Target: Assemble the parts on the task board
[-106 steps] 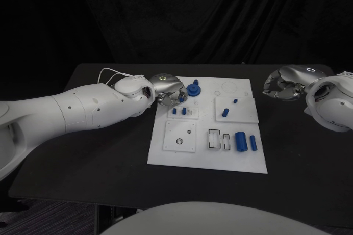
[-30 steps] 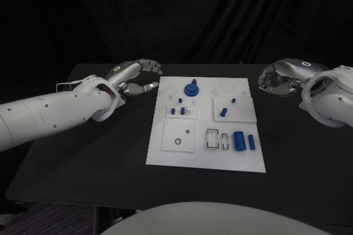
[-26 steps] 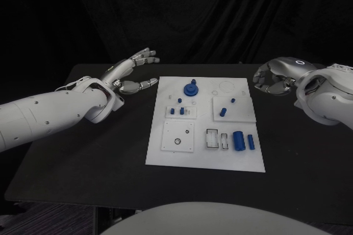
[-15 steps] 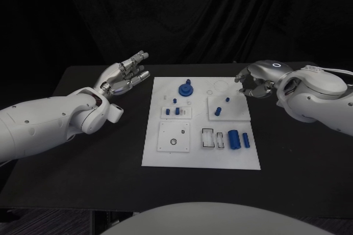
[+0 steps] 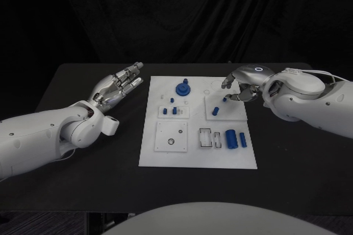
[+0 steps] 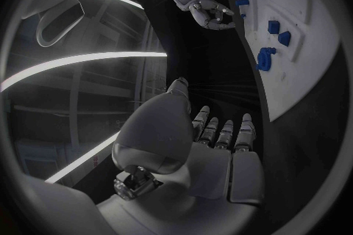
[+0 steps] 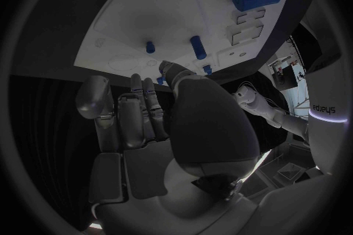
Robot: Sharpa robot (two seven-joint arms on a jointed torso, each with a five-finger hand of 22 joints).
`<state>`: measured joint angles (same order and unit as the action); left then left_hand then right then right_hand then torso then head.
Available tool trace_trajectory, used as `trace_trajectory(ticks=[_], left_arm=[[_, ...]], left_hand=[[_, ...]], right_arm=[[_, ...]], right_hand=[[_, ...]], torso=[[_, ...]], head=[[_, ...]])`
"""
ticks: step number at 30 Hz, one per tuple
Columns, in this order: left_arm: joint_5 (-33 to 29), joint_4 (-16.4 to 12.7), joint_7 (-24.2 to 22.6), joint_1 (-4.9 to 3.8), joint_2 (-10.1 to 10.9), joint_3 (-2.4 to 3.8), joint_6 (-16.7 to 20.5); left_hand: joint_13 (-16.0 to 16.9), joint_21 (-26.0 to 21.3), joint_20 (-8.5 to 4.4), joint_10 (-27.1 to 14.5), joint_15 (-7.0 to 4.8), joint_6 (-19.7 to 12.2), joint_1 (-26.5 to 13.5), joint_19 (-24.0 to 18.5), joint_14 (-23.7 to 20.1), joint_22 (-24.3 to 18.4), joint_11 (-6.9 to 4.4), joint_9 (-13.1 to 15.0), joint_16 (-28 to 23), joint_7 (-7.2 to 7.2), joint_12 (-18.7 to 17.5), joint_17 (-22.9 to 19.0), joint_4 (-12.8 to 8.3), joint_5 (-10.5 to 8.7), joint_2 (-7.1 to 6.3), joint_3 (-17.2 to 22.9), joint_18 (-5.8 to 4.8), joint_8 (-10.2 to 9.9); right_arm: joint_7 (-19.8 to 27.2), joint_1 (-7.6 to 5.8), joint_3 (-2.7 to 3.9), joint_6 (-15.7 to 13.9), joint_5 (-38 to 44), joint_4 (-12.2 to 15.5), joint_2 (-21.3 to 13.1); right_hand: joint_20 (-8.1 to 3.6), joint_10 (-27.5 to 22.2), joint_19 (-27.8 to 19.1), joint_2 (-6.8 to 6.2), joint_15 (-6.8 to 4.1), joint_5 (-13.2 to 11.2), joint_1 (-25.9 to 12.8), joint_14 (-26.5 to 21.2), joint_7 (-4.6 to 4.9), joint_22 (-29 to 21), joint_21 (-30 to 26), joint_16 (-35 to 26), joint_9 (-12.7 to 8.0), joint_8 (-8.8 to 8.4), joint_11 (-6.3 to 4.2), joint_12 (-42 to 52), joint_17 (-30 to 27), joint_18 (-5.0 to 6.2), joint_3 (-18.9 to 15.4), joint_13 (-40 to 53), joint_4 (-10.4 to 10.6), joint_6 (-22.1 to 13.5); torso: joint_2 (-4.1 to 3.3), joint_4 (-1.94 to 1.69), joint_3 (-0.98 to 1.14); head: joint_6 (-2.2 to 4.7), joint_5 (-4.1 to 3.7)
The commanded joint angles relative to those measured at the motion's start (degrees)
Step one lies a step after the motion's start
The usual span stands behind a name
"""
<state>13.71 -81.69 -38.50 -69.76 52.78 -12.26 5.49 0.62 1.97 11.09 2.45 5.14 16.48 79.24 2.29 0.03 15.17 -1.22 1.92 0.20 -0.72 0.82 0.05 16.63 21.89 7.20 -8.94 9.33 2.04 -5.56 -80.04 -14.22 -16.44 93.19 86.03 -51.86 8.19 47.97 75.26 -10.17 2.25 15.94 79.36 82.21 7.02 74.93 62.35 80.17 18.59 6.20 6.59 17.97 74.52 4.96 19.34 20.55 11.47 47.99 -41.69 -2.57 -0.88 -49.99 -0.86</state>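
Here, nearest the viewer, the white task board [image 5: 198, 158] lies flat in the middle of the black tabletop [image 5: 88, 184], with blue cylinders [image 5: 231, 138] on its near right part. Further back, small blue pegs [image 5: 216, 111] stand upright, and a blue gear-like part [image 5: 182, 88] sits near the far edge. The left hand [image 5: 116, 87] hangs beside the board, fingers straight and apart, holding nothing. The right hand [image 5: 241, 85] hovers over the far right corner, fingers curled but empty. It seems poised to pick a peg; next needs a careful pinch.

A black surface [image 5: 88, 194] stands before a dark curtain [image 5: 176, 26] hanging in folds behind its far edge. The left wrist view shows long bright light strips [image 6: 73, 64] overhead.
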Motion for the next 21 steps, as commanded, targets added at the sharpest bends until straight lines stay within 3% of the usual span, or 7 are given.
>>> trace_trajectory(ticks=[1,2,5,10,13,17,21], left_arm=[[-1.8,-0.4,-9.1,0.12,0.0,0.05,-2.4],[-1.8,-0.4,-9.1,0.13,0.1,0.05,-2.4],[-1.8,-0.3,-8.9,0.17,0.1,0.05,-2.5],[-1.8,-0.2,-8.8,0.22,-0.1,0.05,-2.7],[-1.8,-0.1,-8.6,0.26,-0.2,0.05,-2.8],[-1.8,0.0,-8.4,0.32,-0.3,0.05,-2.9],[-1.8,0.0,-8.3,0.36,-0.3,0.05,-2.9]], left_hand=[[-0.1,-0.2,0.59,0.0,0.52,0.3,0.8,0.1,0.0,-0.1,0.54,0.0,-0.2,0.02,-0.3,-0.1,0.0,0.17,0.07,-0.5,0.65,-0.1],[-0.1,-0.2,0.66,0.1,0.59,0.3,0.9,0.1,0.0,-0.2,0.58,0.0,-0.2,0.07,-0.3,-0.1,0.0,0.17,0.11,-0.6,0.67,-0.1],[-0.1,-0.2,0.99,0.0,0.89,0.3,1.2,0.2,0.0,-0.3,0.78,0.0,-0.2,0.1,-0.3,-0.1,0.0,0.18,0.3,-0.8,0.72,-0.1],[-0.1,-0.1,1.58,0.1,1.29,0.3,1.8,0.3,0.0,-0.4,1.07,0.0,-0.2,0.08,-0.3,-0.1,-0.1,0.18,0.54,-1.2,0.79,-0.1],[-0.1,-0.1,2.12,0.1,1.66,0.3,2.4,0.5,0.0,-0.3,1.32,0.0,-0.2,-0.07,-0.3,-0.1,-0.1,0.18,0.72,-1.6,0.88,-0.2],[-0.1,0.1,2.72,0.1,2.09,0.2,3.0,0.8,0.0,0.0,1.6,0.0,-0.2,-0.17,-0.3,0.0,-0.2,0.18,0.86,-1.9,0.96,-0.2],[0.0,0.5,3.55,0.3,2.7,0.2,3.8,1.9,0.4,1.2,2.08,0.0,0.0,-0.32,-0.2,0.1,-0.2,0.18,1.0,-2.5,1.08,-0.2]], right_arm=[[0.9,0.2,0.06,1.8,0.8,-0.4,0.2],[0.9,0.22,0.06,2.0,0.8,-0.5,0.3],[0.9,0.3,0.06,3.0,0.8,-1.0,0.7],[1.0,0.84,0.06,3.6,0.8,-1.7,1.1],[1.4,1.33,0.06,3.4,0.8,-2.1,1.5],[1.7,1.83,0.06,3.4,0.8,-2.7,1.9],[1.8,2.08,0.06,3.3,0.8,-2.9,1.9]], right_hand=[[-0.24,-0.3,0.4,-0.06,-0.46,0.3,-0.7,0.0,-0.26,7.5,-0.2,0.1,-0.4,-0.27,0.15,0.2,-0.3,0.78,-0.9,-0.2,0.2,-0.4],[-0.24,-0.3,0.4,-0.06,-0.46,0.3,-0.7,0.0,-0.26,7.5,-0.2,0.1,-0.4,-0.27,0.15,0.2,-0.3,0.78,-0.9,-0.2,0.2,-0.4],[-0.25,-0.4,0.4,-0.05,-0.49,0.3,-0.7,0.0,-0.28,7.5,-0.2,0.0,-0.4,-0.3,0.16,0.1,-0.3,0.78,-1.0,-0.2,0.2,-0.4],[-0.35,-0.7,0.3,0.15,-0.6,0.3,-0.1,-0.1,-0.49,7.5,-0.3,-0.1,-0.5,-0.21,0.15,0.1,-0.6,0.8,-1.1,-0.4,0.0,0.0],[-0.36,-0.2,0.4,0.57,-0.49,0.3,1.6,-0.1,-0.49,7.5,-0.3,-0.1,-0.1,0.67,0.09,0.3,-0.7,0.77,-0.7,-0.6,-1.2,1.9],[-0.33,0.8,0.4,0.84,-0.42,0.4,2.7,-0.2,-0.74,7.5,-0.4,-0.1,0.1,1.08,0.0,0.7,-0.9,0.76,-0.2,-0.8,-2.4,2.9],[-0.3,1.3,0.4,0.9,-0.37,0.3,2.9,-0.3,-0.73,7.5,-0.4,-0.1,0.2,1.18,-0.05,0.9,-1.0,0.76,-0.1,-0.9,-2.7,3.2]], torso=[[-0.2,-0.45,-0.75],[-0.22,-0.39,-0.76],[-0.34,-0.69,-1.17],[-0.41,-0.96,-1.46],[-0.49,-1.09,-1.65],[-0.43,-1.13,-1.62],[-0.43,-0.9,-1.59]], head=[[-0.01,-0.38],[-0.01,-0.35],[-0.01,-0.86],[-0.01,-1.4],[-0.01,-1.65],[-0.01,-1.59],[-0.01,-1.24]])
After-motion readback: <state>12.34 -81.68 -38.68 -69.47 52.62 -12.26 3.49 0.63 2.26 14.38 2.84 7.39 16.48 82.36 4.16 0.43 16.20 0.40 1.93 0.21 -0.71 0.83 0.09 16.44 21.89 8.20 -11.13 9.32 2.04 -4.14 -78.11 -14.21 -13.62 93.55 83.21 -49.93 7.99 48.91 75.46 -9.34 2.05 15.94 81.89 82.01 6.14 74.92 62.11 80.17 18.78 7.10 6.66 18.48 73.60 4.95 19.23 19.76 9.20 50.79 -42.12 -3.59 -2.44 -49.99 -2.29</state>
